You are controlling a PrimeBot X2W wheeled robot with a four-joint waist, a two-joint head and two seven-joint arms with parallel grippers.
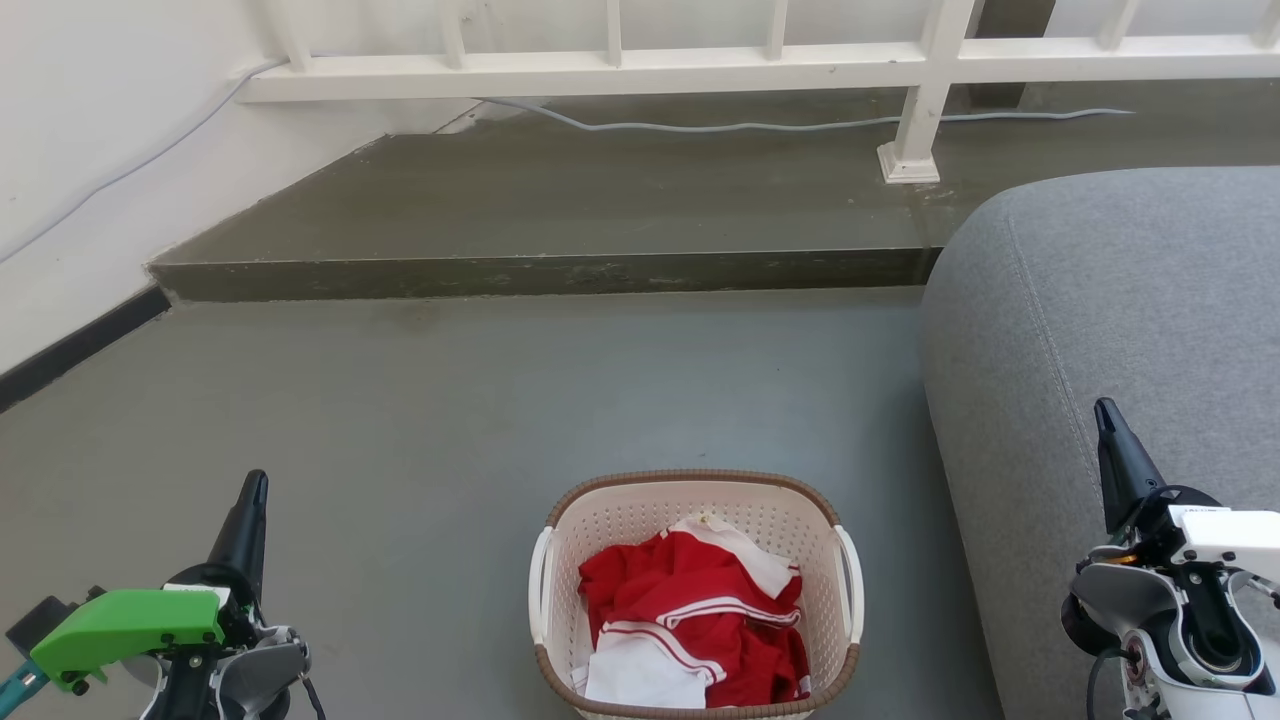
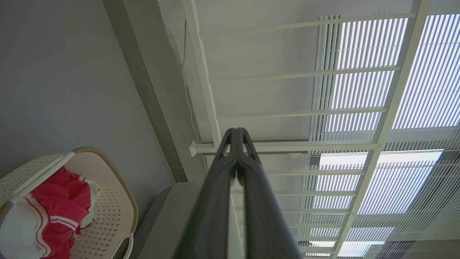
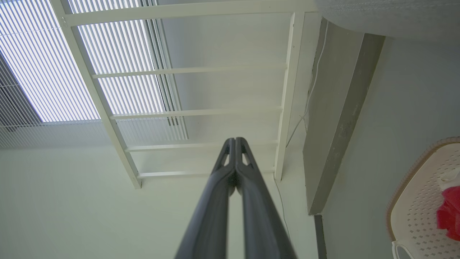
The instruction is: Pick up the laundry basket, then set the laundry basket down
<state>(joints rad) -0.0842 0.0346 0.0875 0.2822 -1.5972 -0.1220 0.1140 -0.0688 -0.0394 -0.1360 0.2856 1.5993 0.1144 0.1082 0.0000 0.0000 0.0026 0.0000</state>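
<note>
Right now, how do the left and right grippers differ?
The left gripper carries a green housing at its wrist; the right gripper carries a white housing. The left gripper shows over the floor left of the basket; the right gripper shows against the grey sofa on the basket's right. Both are shut, fingers up, clear of the basket.

1. Left claw [image 1: 252, 492] sits at the lower left of the head view, fingers pressed together tip to tip, pointing up, holding nothing.
2. Right claw [image 1: 1108, 420] at the lower right, same deal: fingers together, empty.
3. Left wrist has a green housing [image 1: 130, 620], right wrist a white housing [image 1: 1225, 530].
</note>
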